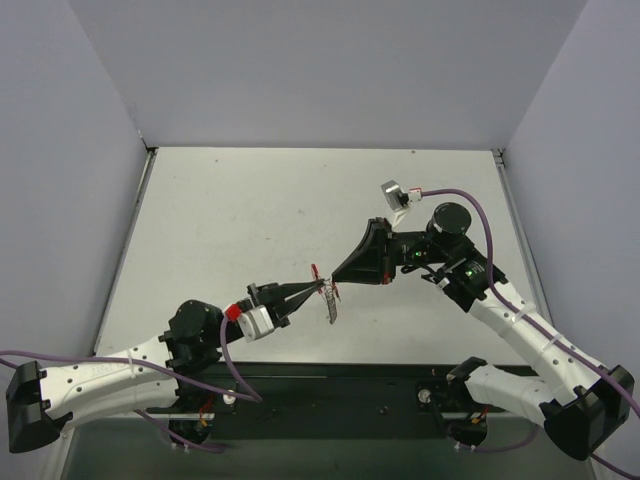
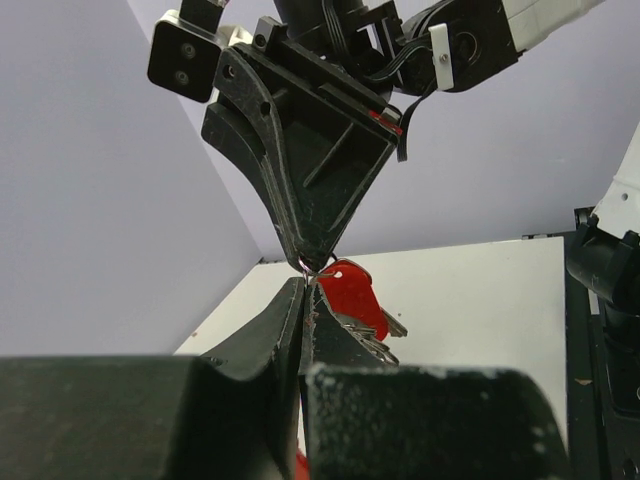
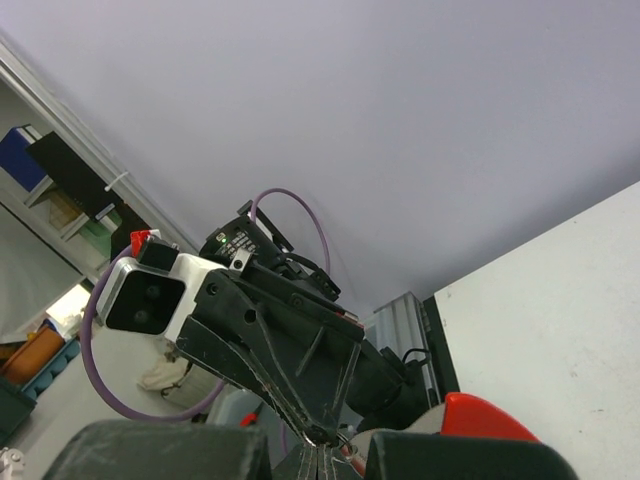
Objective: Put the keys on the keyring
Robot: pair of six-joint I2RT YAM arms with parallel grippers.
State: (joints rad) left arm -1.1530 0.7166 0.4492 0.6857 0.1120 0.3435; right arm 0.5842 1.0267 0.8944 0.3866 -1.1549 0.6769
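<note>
Your left gripper (image 1: 318, 288) and right gripper (image 1: 336, 279) meet tip to tip above the table (image 1: 250, 220), near its front edge and around the middle. Your left pincer is narrow, almost closed, with the red keyring (image 2: 350, 288) caught at its tip. Your right pincer is closed to a point on the keyring's thin loop. The keys (image 1: 331, 309) hang just below, off the table.

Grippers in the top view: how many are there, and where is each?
2. The left gripper reaches in from the lower left, the right gripper from the right; their closed tips meet mid-view, where a key dangles.
</note>
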